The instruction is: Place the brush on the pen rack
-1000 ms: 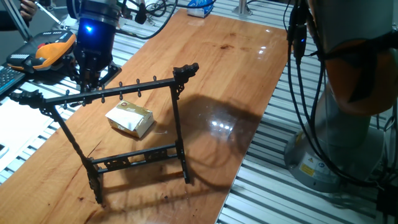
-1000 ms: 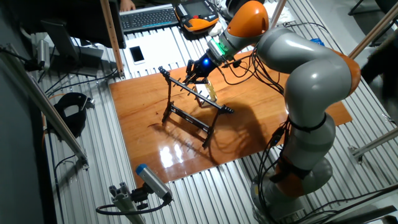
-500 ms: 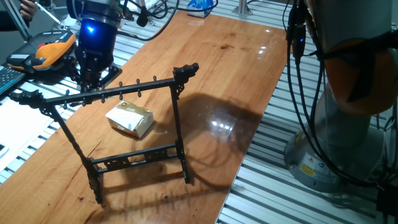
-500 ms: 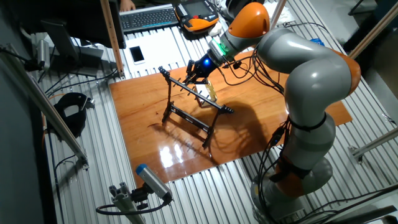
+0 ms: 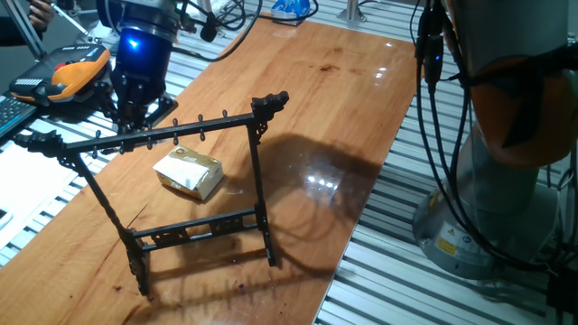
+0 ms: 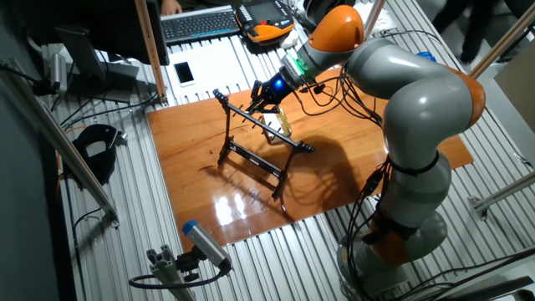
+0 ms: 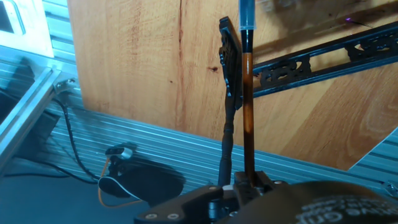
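Observation:
The brush (image 7: 248, 112) shows in the hand view as a thin dark brown stick with a bluish far end, running straight away from the fingers. My gripper (image 7: 247, 179) is shut on its near end. The black pen rack (image 5: 176, 133) stands upright on the wooden table. In the hand view one of its legs (image 7: 229, 81) runs right beside the brush, and its lower crossbar (image 7: 311, 62) lies beyond. In one fixed view my gripper (image 5: 133, 110) hangs just behind the left part of the top bar. In the other fixed view it (image 6: 261, 98) sits at the rack (image 6: 251, 150). The brush is too thin to make out there.
A small tan cardboard box (image 5: 189, 172) lies on the table (image 5: 343, 108) behind the rack, also seen in the other fixed view (image 6: 281, 124). An orange-and-black handset (image 5: 68, 74) and a keyboard (image 6: 199, 22) lie beyond the table's far edge. The arm's base (image 6: 401, 226) stands beside the table.

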You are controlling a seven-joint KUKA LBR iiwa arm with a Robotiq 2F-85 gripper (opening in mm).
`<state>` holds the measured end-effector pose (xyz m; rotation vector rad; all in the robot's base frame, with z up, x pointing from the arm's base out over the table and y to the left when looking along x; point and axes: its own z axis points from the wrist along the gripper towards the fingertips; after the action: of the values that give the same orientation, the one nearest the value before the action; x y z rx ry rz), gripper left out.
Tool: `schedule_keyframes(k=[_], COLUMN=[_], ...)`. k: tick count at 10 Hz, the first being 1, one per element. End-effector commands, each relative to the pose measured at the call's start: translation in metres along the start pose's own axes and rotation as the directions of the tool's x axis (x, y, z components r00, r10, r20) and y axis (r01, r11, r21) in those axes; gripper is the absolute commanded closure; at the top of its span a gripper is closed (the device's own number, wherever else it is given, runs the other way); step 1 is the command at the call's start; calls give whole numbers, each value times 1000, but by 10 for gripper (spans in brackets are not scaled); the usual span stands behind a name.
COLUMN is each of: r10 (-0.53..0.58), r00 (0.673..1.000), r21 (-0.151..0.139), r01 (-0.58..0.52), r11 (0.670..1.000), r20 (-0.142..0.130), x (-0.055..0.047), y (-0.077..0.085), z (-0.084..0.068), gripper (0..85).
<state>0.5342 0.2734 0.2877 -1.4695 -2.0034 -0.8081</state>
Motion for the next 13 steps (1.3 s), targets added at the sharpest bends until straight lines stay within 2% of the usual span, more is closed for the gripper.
schedule_keyframes(k=[1, 8, 9, 10, 11, 12, 13], r10=[-1, -9, -12, -3, -12, -16, -14], r00=[1000, 1000, 1000, 999, 998, 998, 997], r21=[-2, -19, -32, -47, -46, -49, -55], r01=[1, 9, 13, 6, 15, 19, 18], r11=[1000, 1000, 999, 999, 999, 999, 998], r20=[1, 25, 29, 44, 53, 64, 77], x=[-1, -7, -8, -7, -7, -7, -7], y=[0, 0, 0, 0, 0, 0, 0], z=[0, 3, 4, 4, 4, 3, 3], gripper=[850, 850, 850, 850, 680, 680, 510])
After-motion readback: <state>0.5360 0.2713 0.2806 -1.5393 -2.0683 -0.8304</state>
